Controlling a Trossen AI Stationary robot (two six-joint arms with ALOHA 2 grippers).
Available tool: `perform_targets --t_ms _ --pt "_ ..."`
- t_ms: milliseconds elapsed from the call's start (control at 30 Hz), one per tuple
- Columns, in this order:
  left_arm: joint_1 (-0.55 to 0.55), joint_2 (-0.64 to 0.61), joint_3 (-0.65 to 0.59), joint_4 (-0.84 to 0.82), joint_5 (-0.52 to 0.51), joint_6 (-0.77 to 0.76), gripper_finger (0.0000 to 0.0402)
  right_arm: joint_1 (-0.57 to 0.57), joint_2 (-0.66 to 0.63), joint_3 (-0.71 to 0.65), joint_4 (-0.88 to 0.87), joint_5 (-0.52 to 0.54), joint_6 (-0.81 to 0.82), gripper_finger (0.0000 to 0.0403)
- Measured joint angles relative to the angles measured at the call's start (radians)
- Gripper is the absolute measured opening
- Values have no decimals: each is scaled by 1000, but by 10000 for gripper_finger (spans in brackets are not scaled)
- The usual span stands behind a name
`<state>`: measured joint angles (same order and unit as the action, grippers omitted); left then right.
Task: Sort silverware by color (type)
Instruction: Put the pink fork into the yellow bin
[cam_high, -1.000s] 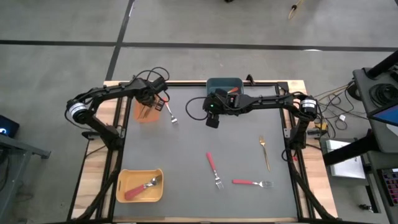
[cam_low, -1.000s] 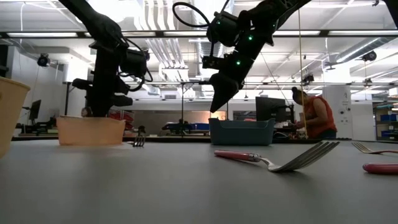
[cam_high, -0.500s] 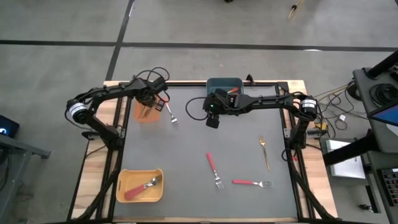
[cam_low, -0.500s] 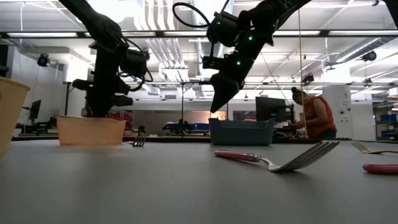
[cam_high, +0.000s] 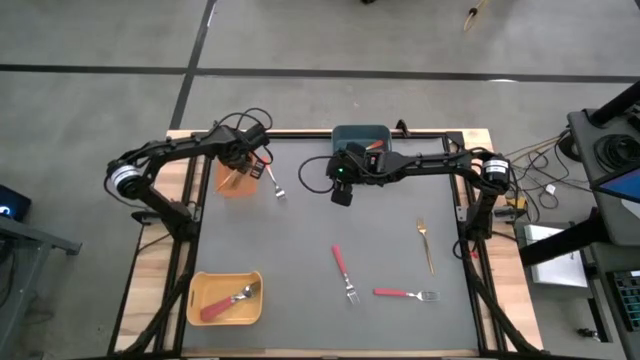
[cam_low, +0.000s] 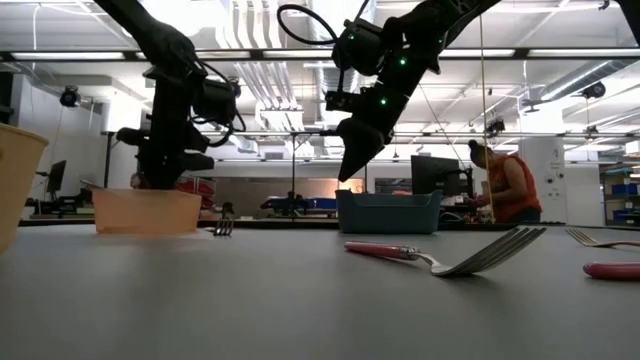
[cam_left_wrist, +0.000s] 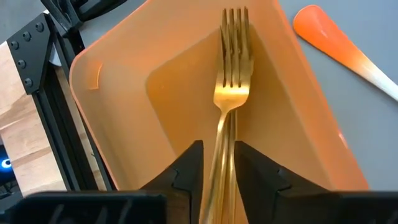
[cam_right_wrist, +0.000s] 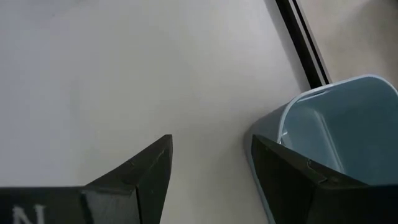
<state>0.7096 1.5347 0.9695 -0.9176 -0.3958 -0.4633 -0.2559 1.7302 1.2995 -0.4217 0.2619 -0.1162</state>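
Two gold forks (cam_left_wrist: 229, 106) are lying in the orange bin (cam_high: 237, 180) at the table's far left, directly under the left gripper (cam_high: 243, 158), which is hanging just above the bin's mouth. Its fingers (cam_left_wrist: 186, 168) are standing narrowly apart around the gold handles; whether they are gripping or letting go cannot be told, though the tines are resting against the bin's inner wall. One orange-handled fork (cam_high: 274, 182) is lying on the mat just beside that bin, handle toward the far edge, tines toward the near side. Right gripper (cam_high: 342, 188) is hovering mid-table just in front of the blue-grey bin (cam_high: 360, 135), fingers spread wide and empty. Remaining silverware is sitting well apart from both grippers on the near right: a loose gold fork (cam_high: 426, 244), long axis running near to far, and two red-handled forks (cam_high: 345, 272), one lengthwise, the other (cam_high: 407, 294) crosswise. Yellow bin (cam_high: 225, 298) at the near left is holding a red-handled piece. Judgement: the right arm is nearer the loose gold fork, the left nearer the orange-handled one.
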Motion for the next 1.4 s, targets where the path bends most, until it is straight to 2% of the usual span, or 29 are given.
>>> perform_targets --t_ms 267,567,833,1000,1400 --pt "-60 -46 24 -3 -5 13 78 0 0 0 0 0 2 210" --pt "-296 -174 28 7 -17 -28 78 0 0 0 26 0 -12 210" --pt "-515 -246 28 13 -178 -121 78 0 0 0 72 0 -66 210" --pt "-551 -268 29 15 -189 -154 78 0 0 2 91 0 -85 210" --pt "-553 -271 29 13 -189 -171 77 0 0 3 102 0 -94 210"
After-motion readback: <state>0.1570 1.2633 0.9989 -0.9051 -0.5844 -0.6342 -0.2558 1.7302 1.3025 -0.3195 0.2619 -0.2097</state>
